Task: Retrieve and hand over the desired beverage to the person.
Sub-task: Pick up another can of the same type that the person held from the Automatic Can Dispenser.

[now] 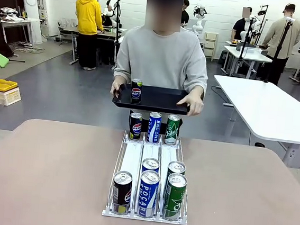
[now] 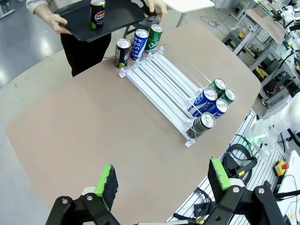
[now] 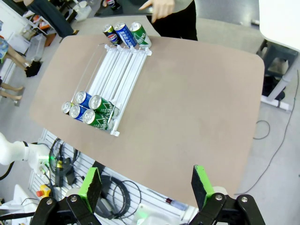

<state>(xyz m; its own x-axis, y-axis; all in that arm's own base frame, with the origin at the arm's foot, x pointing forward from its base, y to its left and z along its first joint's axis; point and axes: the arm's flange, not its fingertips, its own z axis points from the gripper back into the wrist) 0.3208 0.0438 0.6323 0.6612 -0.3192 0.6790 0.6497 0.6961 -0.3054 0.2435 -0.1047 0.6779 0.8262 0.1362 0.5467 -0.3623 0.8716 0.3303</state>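
Person [image 1: 163, 55] in light grey sweatshirt and black trousers at the far side of the rounded brown table [image 1: 43, 176], with a hand [image 1: 194, 103] on each end of a flat black rectangular tray [image 1: 161, 104] held level just beyond the far table edge. Upright on the left part of that tray, one black Pepsi can [image 1: 136, 90], apart from both hands.

White wire three-lane rack [image 1: 141, 159] on the middle of the table, lanes running near to far. At its far end, three upright cans side by side, one per lane:
- far black Pepsi can [image 1: 135, 125] on the left
- far blue Pocari can [image 1: 154, 127] in the middle
- far green can [image 1: 172, 129] on the right

At its near end:
- a single near black can [image 1: 121, 193] in the left lane
- two near blue Pocari cans [image 1: 148, 193], one behind the other and touching, in the middle lane
- two near green cans [image 1: 174, 195], lined up the same way, in the right lane

Bare white lane between the two groups.

Left gripper [image 2: 163, 177], black with green pads, high above the left side of the table and well apart from the rack. Fingers spread wide, nothing between them. Right gripper [image 3: 146, 183] of the same make, high above the right near side of the table and also well clear of the rack. Fingers wide apart, nothing held.
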